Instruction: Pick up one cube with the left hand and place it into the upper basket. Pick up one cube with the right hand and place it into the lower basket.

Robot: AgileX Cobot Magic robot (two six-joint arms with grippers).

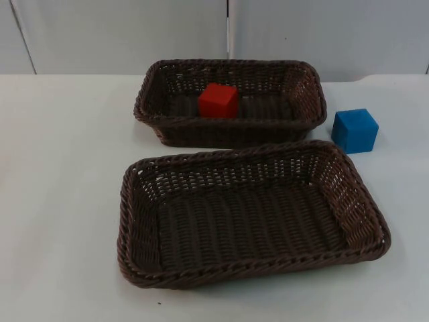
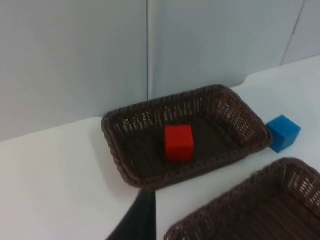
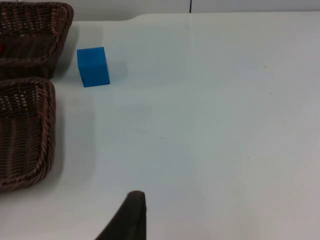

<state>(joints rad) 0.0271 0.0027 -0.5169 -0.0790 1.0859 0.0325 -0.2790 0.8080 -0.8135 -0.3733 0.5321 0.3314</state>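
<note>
A red cube [image 1: 218, 100] lies near the middle of the upper brown wicker basket [image 1: 231, 67]. The lower basket [image 1: 255, 265] holds nothing. A blue cube [image 1: 355, 130] stands on the table right of the upper basket, just past the lower basket's far right corner. My left gripper [image 2: 142, 217] hovers back from the upper basket [image 2: 125, 150], looking at the red cube [image 2: 179, 142] inside it. My right gripper [image 3: 131, 215] is over bare table to the right of both baskets, well short of the blue cube [image 3: 93, 66].
The white table [image 1: 53, 201] ends at the grey partition wall [image 1: 301, 33] just behind the upper basket. The two baskets nearly touch. Open table lies left of the baskets and right of the blue cube.
</note>
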